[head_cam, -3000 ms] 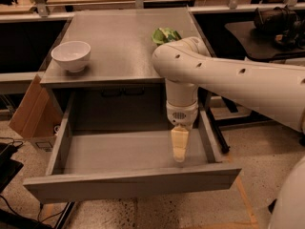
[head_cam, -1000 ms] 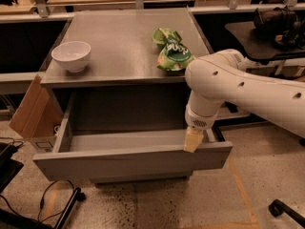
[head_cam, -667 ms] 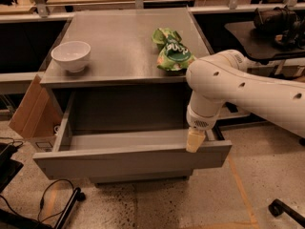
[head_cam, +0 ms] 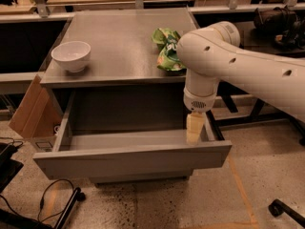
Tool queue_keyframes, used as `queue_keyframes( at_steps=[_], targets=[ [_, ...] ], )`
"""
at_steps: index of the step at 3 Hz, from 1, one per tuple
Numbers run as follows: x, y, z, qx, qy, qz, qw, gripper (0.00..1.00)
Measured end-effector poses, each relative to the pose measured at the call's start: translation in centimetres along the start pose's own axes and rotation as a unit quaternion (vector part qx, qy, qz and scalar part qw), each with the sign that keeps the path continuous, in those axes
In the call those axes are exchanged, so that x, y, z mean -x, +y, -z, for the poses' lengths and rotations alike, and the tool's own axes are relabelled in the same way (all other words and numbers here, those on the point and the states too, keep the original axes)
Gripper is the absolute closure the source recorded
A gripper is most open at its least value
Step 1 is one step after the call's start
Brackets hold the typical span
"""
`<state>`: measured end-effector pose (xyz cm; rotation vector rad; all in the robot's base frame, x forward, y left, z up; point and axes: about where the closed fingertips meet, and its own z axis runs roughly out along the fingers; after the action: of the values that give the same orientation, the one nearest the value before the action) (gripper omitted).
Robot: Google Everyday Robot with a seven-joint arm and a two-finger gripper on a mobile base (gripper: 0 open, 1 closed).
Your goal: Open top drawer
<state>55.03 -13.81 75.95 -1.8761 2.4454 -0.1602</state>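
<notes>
While top drawer (head_cam: pixel 128 159) stays open, gripper (head_cam: pixel 194 135) sits slightly higher, right front.

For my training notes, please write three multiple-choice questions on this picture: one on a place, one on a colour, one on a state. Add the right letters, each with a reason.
1. Where is the hand?
A) at the picture's far left
B) inside the top drawer, near its right front corner
C) at the picture's top edge

2. What colour is the bowl?
A) white
B) red
C) black

3. The top drawer is:
A) shut
B) pulled open
C) taken out

Answers: 1 B, it hangs just behind the front panel's right end; 2 A, it looks white; 3 B, its grey inside shows.
</notes>
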Motion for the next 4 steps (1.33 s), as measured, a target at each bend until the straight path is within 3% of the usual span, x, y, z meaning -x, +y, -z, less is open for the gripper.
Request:
queue_keyframes(
  at_steps=[1, 2, 3, 4],
  targets=[
    [-0.1, -0.9, 1.0, -0.002, -0.003, -0.004, 1.0000, 0.41],
    [-0.3, -0.2, -0.3, 0.000, -0.030, 0.000, 0.9995, 0.65],
    [0.0, 1.3, -3.7, -0.003, -0.078, -0.008, 0.9969, 0.88],
    [0.4, 4.0, -8.3, -0.002, -0.123, -0.017, 0.9923, 1.00]
  ],
)
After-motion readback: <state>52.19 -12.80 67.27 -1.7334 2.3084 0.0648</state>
